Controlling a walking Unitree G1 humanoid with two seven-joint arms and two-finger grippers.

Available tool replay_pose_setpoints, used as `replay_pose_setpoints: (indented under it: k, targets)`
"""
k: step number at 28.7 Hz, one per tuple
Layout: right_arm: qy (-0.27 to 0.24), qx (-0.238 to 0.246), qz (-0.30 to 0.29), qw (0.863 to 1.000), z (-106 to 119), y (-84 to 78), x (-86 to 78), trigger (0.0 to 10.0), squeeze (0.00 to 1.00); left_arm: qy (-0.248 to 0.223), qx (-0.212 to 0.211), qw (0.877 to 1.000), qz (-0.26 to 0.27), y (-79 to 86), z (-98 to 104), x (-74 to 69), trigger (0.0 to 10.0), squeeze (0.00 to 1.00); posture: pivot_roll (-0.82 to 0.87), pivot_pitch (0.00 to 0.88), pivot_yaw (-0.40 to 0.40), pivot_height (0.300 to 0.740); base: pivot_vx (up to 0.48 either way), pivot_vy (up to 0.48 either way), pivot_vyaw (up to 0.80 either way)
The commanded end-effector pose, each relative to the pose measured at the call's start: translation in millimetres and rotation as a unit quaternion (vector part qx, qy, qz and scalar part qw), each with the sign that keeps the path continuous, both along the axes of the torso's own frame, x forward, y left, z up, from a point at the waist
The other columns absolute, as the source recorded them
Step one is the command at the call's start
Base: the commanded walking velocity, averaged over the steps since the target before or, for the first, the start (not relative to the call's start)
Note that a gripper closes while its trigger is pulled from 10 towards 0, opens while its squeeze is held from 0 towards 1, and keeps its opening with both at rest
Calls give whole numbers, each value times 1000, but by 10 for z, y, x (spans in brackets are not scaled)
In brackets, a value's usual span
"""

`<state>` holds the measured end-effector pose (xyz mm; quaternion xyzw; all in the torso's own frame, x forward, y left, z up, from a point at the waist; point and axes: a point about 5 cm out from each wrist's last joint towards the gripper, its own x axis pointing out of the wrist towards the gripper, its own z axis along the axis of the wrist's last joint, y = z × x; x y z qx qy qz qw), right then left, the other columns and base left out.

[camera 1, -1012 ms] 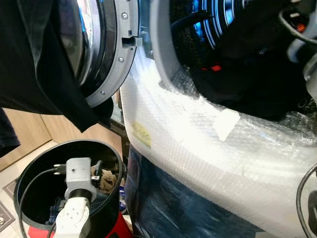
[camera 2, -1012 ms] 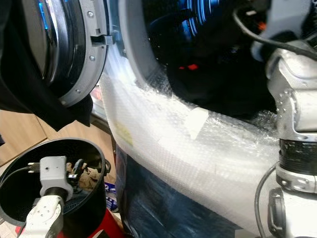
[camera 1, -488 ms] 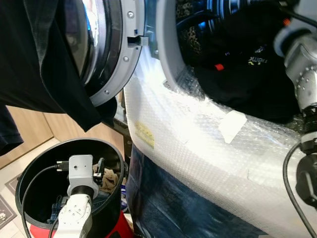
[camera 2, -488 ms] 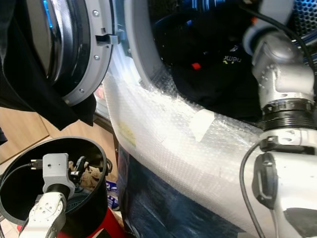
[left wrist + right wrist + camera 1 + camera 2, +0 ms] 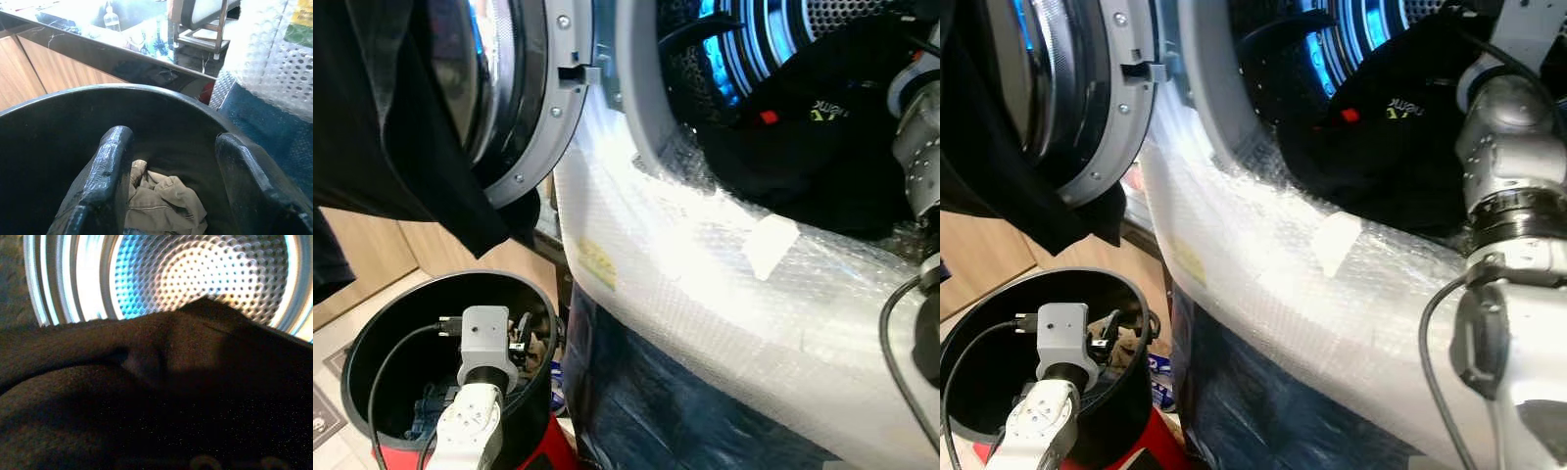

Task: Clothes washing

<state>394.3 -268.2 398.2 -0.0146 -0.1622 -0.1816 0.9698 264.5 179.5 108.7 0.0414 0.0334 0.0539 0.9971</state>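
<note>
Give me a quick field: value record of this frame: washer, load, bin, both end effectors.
washer: door open, front wrapped in bubble wrap
drum: perforated, lit blue
load: black garment bulging out of the drum mouth
bin: black bucket on the floor, left of the washer
bin contents: tan garment
left end effector: open, inside the bucket above the tan garment
right end effector: at the drum; black garment covers its fingers
</note>
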Motion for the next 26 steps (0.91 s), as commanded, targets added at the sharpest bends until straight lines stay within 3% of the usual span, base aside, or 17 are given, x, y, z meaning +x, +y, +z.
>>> replay_pose_setpoints:
  k: [1, 2, 3, 4, 5, 7, 8, 9, 11, 12, 14, 16, 17, 20, 22, 23, 26]
  targets:
    - [-57, 5, -19, 998, 297, -135, -142, 10000, 0, 0, 2, 1000, -7, -21, 17, 3, 10000, 0, 67, 36, -82, 740, 0, 0, 0]
    - [-69, -5, -23, 997, 325, -146, -164, 10000, 0, 0, 0, 1000, -5, -12, 18, 4, 10000, 0, 73, 42, -88, 740, 0, 0, 0]
    - [-70, -13, -21, 997, 297, -140, -158, 10000, 1000, 0, -1, 1000, -3, -4, 17, 5, 10000, 0, 71, 44, -84, 740, 0, 0, 0]
    - [-70, -13, -21, 997, 297, -140, -158, 10000, 1000, 0, -1, 1000, -3, -4, 17, 5, 10000, 0, 71, 44, -84, 740, 0, 0, 0]
    - [-9, -40, -21, 999, 14, -82, -45, 10000, 1000, 3, -4, 1000, -4, -14, 5, 0, 10000, 0, 67, 42, -80, 740, 0, 0, 0]
    - [45, -47, -14, 998, -230, -45, 38, 10000, 1000, 4, -5, 1000, -9, -31, 2, -1, 10000, 0, 74, 41, -84, 740, 0, 0, 0]
    - [45, -47, -14, 998, -230, -45, 38, 10000, 1000, 4, -5, 1000, -9, -31, 2, -1, 10000, 0, 74, 41, -84, 740, 0, 0, 0]
    - [78, -46, 3, 996, -421, 0, 95, 10000, 1000, 1, -1, 1000, -18, -45, 8, 10, 10000, 0, 74, 41, -86, 740, 0, 0, 0]
    - [71, -45, 8, 996, -376, 17, 100, 10000, 1000, -1, 1, 1000, -17, -25, 24, 39, 10000, 0, 75, 39, -86, 740, 0, 0, 0]
    - [32, -47, 5, 998, -194, 19, 66, 10000, 1000, -4, 1, 1000, -12, -3, 40, 54, 10000, 0, 74, 37, -86, 740, 0, 0, 0]
    - [4, -49, 4, 999, -66, 21, 35, 10000, 1000, -6, 1, 1000, -9, 12, 51, 64, 10000, 0, 74, 37, -86, 740, 0, 0, 0]
    - [-95, -65, -15, 993, 398, 15, -131, 10000, 1000, -11, 1, 1000, -6, 39, 74, 77, 10000, 0, 68, 37, -85, 740, 0, 0, 0]
    - [-185, -62, -34, 980, 767, 0, -331, 10000, 1000, -13, 2, 1000, -5, 44, 79, 78, 10000, 0, 69, 36, -87, 740, 0, 0, 0]
    - [-210, -59, -39, 975, 845, -4, -389, 10000, 1000, -13, 3, 1000, -6, 38, 80, 76, 10000, 0, 69, 36, -88, 740, 0, 0, 0]
    - [-158, -70, -33, 984, 630, 46, -256, 10000, 1000, -13, -1, 1000, -8, 12, 77, 74, 10000, 0, 70, 37, -88, 740, 0, 0, 0]
    - [-79, -89, -16, 993, 357, 122, -95, 10000, 1000, -12, -3, 1000, -9, -8, 69, 74, 10000, 0, 69, 36, -85, 740, 0, 0, 0]
    - [63, -121, 50, 989, -228, 339, 153, 10000, 1000, -11, -7, 1000, -16, -50, 58, 81, 10000, 0, 67, 37, -89, 740, 0, 0, 0]
